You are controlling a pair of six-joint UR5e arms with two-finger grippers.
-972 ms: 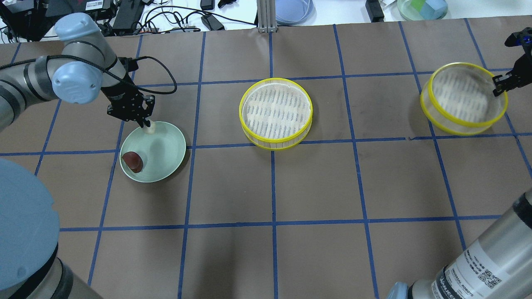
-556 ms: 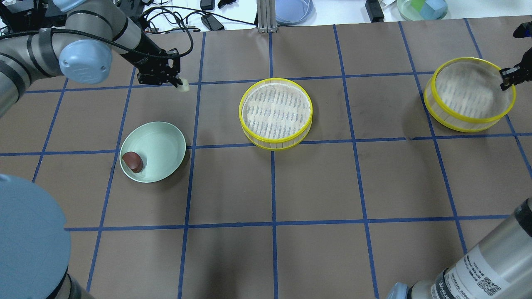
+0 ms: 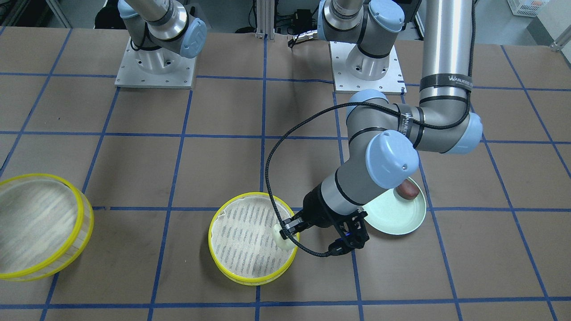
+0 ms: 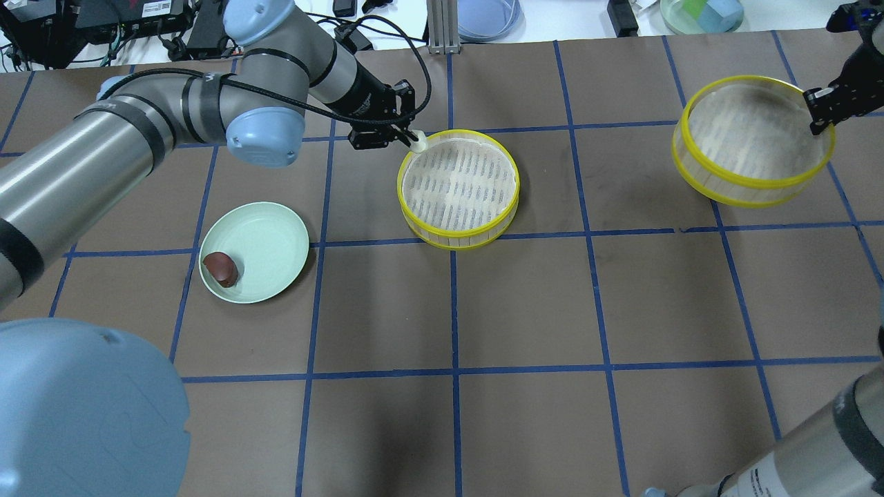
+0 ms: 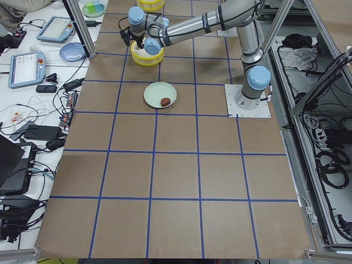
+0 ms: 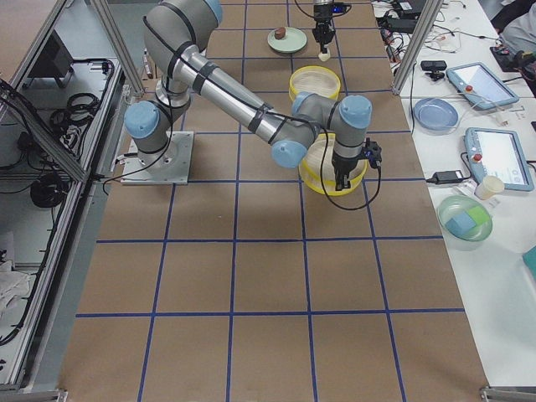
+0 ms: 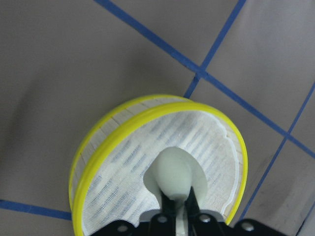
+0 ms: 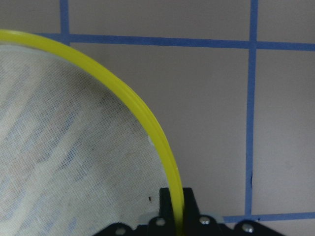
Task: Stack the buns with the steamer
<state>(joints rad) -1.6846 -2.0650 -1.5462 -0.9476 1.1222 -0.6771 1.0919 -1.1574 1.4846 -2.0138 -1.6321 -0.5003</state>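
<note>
My left gripper (image 4: 416, 142) is shut on the cream-white bun (image 4: 418, 143) and holds it over the far left rim of the middle steamer tier (image 4: 458, 188). The left wrist view shows the bun (image 7: 173, 171) between the fingers above the mesh floor of that tier (image 7: 123, 167). The front view shows the same bun (image 3: 280, 232) at the tier's rim (image 3: 218, 263). The dark reddish-brown bun (image 4: 220, 268) lies in the mint-green plate (image 4: 269, 241). My right gripper (image 4: 818, 110) is shut on the rim of the second steamer tier (image 4: 754, 141), held tilted above the table; its rim (image 8: 157, 140) runs between the fingers.
Blue tape lines grid the brown table. Cables, a blue plate (image 4: 487, 15) and a green dish with blocks (image 4: 701, 14) lie beyond the far edge. The left arm's links (image 4: 138, 159) stretch over the table's left half.
My left gripper carried the cream-white bun from the plate rightward to the middle tier's rim. My right gripper lifted the second tier and moved it slightly left and farther away.
</note>
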